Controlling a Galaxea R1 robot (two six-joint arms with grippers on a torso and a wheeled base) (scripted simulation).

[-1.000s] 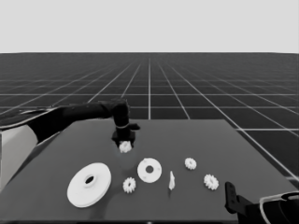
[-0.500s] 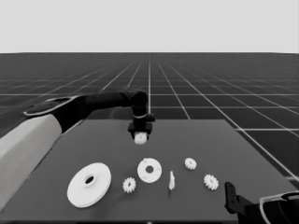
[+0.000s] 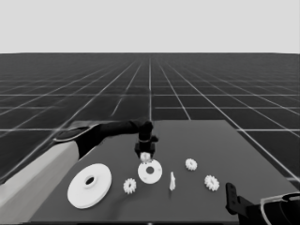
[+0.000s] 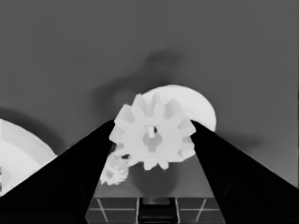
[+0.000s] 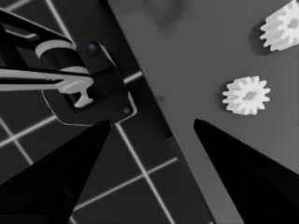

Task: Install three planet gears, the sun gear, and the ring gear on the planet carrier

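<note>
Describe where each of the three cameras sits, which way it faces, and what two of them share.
Head view: high, looking down across the table; left arm reaching in, right tool parked at the lower right corner.
Left wrist view: between the left tool fingers, which grip a gear above the smaller round part.
Right wrist view: over the table corner, two gears and floor grid.
Shared: head and left wrist show the gripped gear.

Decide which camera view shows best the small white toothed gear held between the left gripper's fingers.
The left wrist view: the small white toothed gear fills the picture's middle, teeth and centre hole plain, between the left gripper's black fingers. The head view shows it only as a small white spot above the smaller round part. The right wrist view does not show it.
</note>
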